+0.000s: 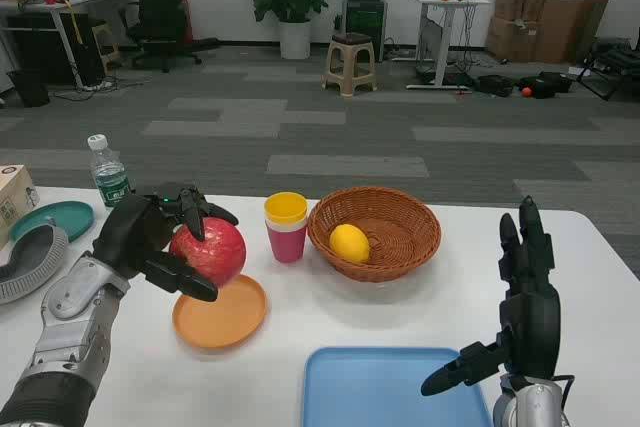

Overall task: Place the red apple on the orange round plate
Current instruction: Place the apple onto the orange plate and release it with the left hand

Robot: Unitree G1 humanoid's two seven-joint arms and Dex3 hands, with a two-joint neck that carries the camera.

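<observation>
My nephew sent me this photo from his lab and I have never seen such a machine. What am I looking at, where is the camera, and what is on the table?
This is a humanoid robot's own view from a camera in its head, looking down over a white table. The silver forearms ending in black hands are its own. Its left hand grips a red apple just above an orange round plate. Its right hand waits open and holds nothing. Also on the table: a wicker basket holding a lemon, stacked yellow and pink cups, a blue tray, a water bottle and a teal plate.
</observation>
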